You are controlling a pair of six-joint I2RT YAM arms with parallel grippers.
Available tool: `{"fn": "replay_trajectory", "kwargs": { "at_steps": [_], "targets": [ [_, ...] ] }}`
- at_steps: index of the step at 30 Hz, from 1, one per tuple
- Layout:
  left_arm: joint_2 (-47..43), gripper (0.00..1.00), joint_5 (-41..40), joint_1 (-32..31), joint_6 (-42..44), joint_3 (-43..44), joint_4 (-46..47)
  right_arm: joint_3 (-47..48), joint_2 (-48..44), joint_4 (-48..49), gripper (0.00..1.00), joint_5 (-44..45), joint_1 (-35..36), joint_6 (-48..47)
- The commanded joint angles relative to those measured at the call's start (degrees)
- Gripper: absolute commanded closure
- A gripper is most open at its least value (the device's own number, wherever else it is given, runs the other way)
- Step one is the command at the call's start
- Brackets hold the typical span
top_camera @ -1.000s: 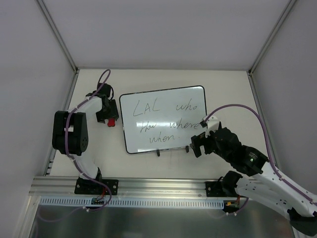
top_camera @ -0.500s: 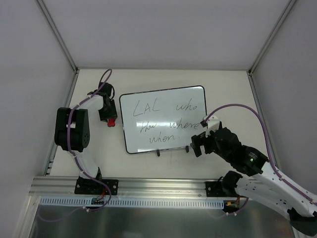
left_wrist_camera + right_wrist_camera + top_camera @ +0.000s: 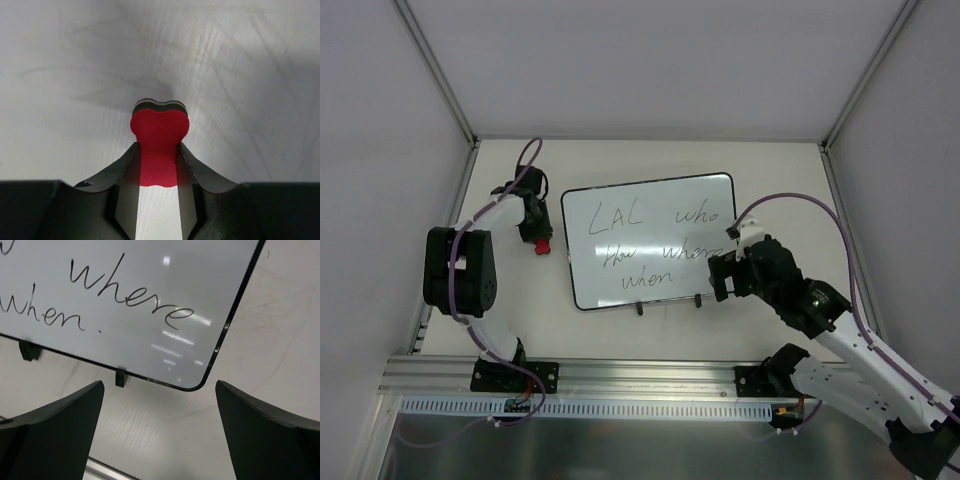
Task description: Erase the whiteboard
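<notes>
The whiteboard [image 3: 650, 240] stands in the middle of the table, with black handwritten words on it. Its lower right corner and two feet show in the right wrist view [image 3: 150, 305]. My left gripper [image 3: 538, 240] is left of the board, shut on the narrow waist of the small red bone-shaped eraser [image 3: 543, 246]. In the left wrist view the eraser [image 3: 160, 135] sticks out past the fingers [image 3: 131, 170] over bare table. My right gripper [image 3: 720, 280] is open and empty, just off the board's lower right corner.
White walls with metal posts [image 3: 440, 80] enclose the table on three sides. An aluminium rail [image 3: 620, 375] runs along the near edge by the arm bases. Purple cables [image 3: 800, 205] loop over both arms.
My left gripper has closed on the eraser. My right gripper has moved a little toward the far side.
</notes>
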Motion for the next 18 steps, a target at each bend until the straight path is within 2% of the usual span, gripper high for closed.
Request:
{"fn": "replay_trajectory", "kwargs": {
  "at_steps": [1,2,4,5,8,11,14,18],
  "targets": [
    [-9.5,0.92,0.7,0.6,-0.4,-1.9,-0.5,4.8,2.5,3.2,0.01,-10.7,-8.8,-1.7],
    [-10.7,0.92,1.0,0.6,-0.4,-2.9,-0.6,5.1,4.0,3.9,0.01,-13.0,-14.1,-2.0],
    [-14.8,0.92,1.4,0.6,-0.4,-3.7,-0.9,6.4,5.6,6.0,0.01,-21.6,-19.1,-3.0],
    [-16.1,0.92,1.7,0.6,-0.4,-4.4,-0.9,6.9,8.1,7.3,0.01,-23.7,-23.5,-3.1],
    [-21.5,0.92,1.7,0.6,0.3,-5.7,-1.5,8.8,12.0,9.5,0.01,-31.1,-30.7,-1.9],
    [-27.2,0.92,2.0,0.6,1.2,-6.8,-2.4,8.2,16.7,15.2,0.05,-37.8,-36.2,3.1],
    [-32.4,0.92,2.8,0.6,2.1,-7.9,-2.9,5.3,19.9,25.4,0.12,-43.5,-39.7,8.9],
    [-38.0,0.92,5.6,0.6,3.1,-9.3,-3.3,5.7,24.2,28.9,0.16,-45.2,-40.5,7.7]
  ]
}}
